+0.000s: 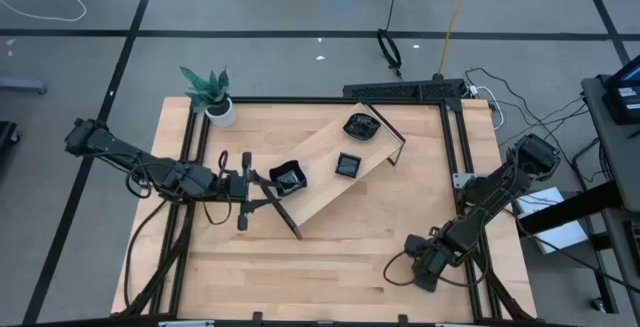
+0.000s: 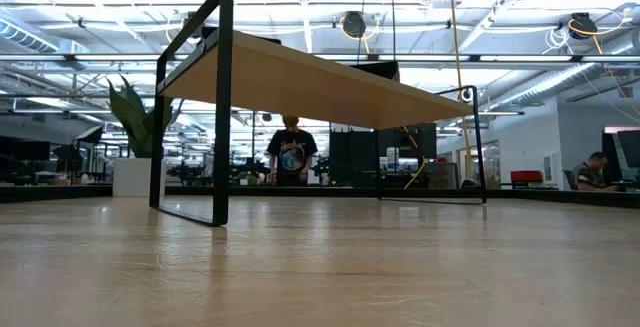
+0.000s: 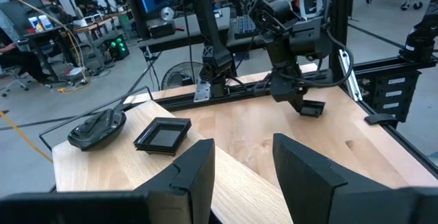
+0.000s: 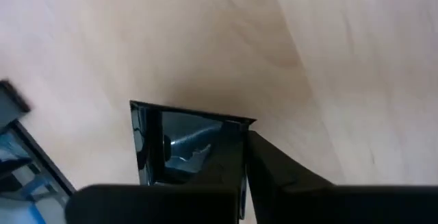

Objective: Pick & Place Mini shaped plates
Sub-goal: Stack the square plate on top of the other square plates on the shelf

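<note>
A pale wooden tray (image 1: 330,172) with black end rails stands slantwise on the table. On it lie three small stacks of glossy black mini plates: a rounded one (image 1: 360,125), a square one (image 1: 347,165) and one near the tray's left end (image 1: 288,177). My left gripper (image 1: 243,189) is open at that left end; in its wrist view the fingers (image 3: 243,148) stand apart over the tray top, with the rounded stack (image 3: 96,128) and the square stack (image 3: 162,135) beyond. My right gripper (image 1: 415,267) is low over the table's near right part, shut on a square black plate (image 4: 185,145). My right gripper holds a single square glossy plate. One finger (image 4: 287,176) lies against the plate's edge (image 4: 241,131); the other finger shows too, with the plate between them. The fingers point down at the table. The plate (image 3: 311,109) sits low over the wood; whether it rests on it, I cannot tell.
A potted plant (image 1: 215,102) stands at the table's far left corner. Black frame rails (image 1: 455,137) run along the table's sides. Bare wood lies between the tray and the near edge (image 1: 330,267). In the low view the tray (image 2: 300,77) shows from beneath; a person (image 2: 291,152) stands behind.
</note>
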